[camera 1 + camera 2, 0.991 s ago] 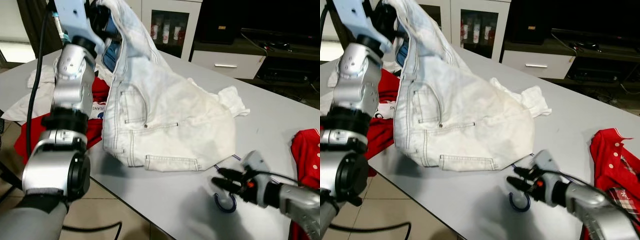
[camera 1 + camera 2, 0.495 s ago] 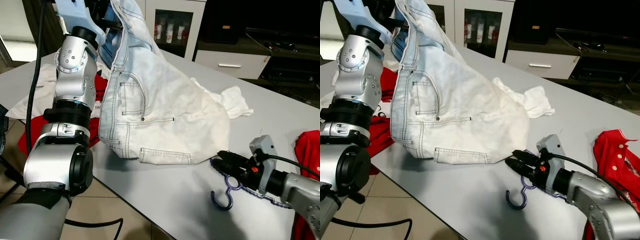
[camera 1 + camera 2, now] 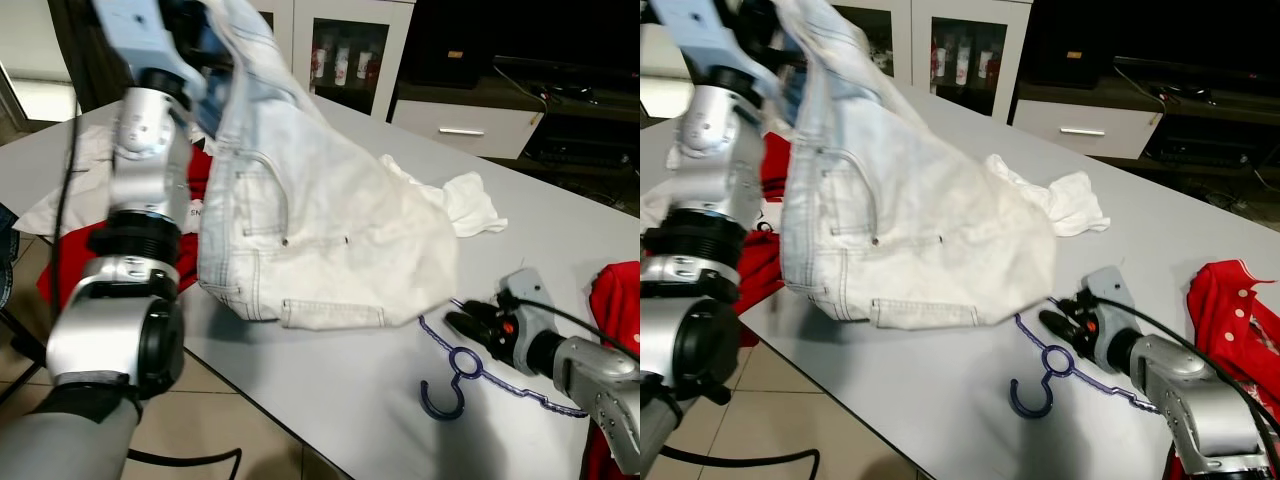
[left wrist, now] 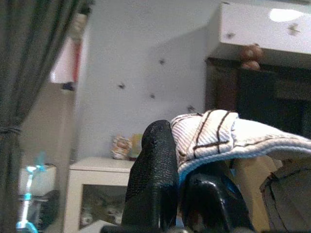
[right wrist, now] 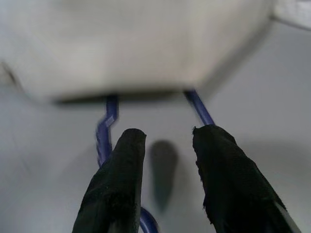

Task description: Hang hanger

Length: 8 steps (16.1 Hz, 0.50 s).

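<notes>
Near the front edge of the table [image 3: 330, 400], toward its right end, our right gripper [image 3: 1052, 322] hovers low with its two black fingers [image 5: 114, 184] parted and nothing between them; the blue hanger [image 3: 1055, 368] lies flat on the table just under and ahead of the fingertips, its hook curling toward the front edge and one arm running off beneath the cloth. We judge the gripper sits there so that it can close on the hanger's neck, the thin part where a grasp would hold best. Up at the table's left end, our left gripper [image 4: 177, 160] is raised high and pinches the waistband of the pale jeans [image 3: 320, 220], so that the garment hangs in a long slope from the gripper down to the table, where its lower part spreads and covers the far tip of the hanger. Holding the jeans aloft seems meant to open the waist for the hanger to be fed in, or to bare the hanger. A white garment [image 3: 470, 200] lies crumpled behind the jeans, red clothing [image 3: 195, 200] lies at the left end beside the arm, and another red garment [image 3: 1230, 310] lies at the right edge.
</notes>
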{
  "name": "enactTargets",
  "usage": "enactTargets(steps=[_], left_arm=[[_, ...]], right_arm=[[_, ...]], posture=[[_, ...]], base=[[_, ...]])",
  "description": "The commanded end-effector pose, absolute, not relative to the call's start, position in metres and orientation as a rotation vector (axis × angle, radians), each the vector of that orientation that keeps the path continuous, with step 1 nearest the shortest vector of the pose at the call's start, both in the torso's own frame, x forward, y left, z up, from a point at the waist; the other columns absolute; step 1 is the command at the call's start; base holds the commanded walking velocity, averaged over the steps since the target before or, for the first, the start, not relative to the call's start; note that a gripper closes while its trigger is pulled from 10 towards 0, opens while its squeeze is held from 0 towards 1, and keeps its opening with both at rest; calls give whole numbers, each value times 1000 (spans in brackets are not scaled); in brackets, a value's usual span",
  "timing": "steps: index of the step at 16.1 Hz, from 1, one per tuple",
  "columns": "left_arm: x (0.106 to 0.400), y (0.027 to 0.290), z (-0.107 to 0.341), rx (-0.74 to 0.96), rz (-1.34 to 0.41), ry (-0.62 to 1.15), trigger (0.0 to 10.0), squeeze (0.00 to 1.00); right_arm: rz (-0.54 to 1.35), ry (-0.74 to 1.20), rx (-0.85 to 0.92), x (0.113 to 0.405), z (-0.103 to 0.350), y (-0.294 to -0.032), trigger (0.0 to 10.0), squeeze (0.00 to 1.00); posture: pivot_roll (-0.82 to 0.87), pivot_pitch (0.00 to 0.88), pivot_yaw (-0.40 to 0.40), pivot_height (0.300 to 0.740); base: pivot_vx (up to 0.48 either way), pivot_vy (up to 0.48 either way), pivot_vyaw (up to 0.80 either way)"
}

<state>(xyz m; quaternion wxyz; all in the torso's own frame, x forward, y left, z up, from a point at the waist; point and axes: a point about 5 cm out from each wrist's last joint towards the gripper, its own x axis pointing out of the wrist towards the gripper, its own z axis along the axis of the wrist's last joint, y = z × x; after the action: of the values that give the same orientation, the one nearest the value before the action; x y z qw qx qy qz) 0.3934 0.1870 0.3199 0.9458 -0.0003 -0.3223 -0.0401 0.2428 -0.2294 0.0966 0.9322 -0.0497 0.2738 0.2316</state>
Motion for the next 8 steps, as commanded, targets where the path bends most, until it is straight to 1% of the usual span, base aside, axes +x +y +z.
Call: enactTargets(steps=[1, 5, 8], left_arm=[[388, 195, 346, -5, -20, -759, 10000, 0], [385, 209, 355, -8, 69, -796, 10000, 0], [386, 204, 352, -1, 68, -790, 10000, 0]], right_arm=[[471, 601, -136, 238, 92, -232, 10000, 0], [458, 653, -154, 231, 87, -238, 10000, 0], [549, 669, -155, 223, 85, -228, 10000, 0]], posture=[[-74, 0, -49, 740], [-92, 0, -43, 740], [-92, 0, -43, 740]], base=[[0, 0, 0], [0, 0, 0], [0, 0, 0]])
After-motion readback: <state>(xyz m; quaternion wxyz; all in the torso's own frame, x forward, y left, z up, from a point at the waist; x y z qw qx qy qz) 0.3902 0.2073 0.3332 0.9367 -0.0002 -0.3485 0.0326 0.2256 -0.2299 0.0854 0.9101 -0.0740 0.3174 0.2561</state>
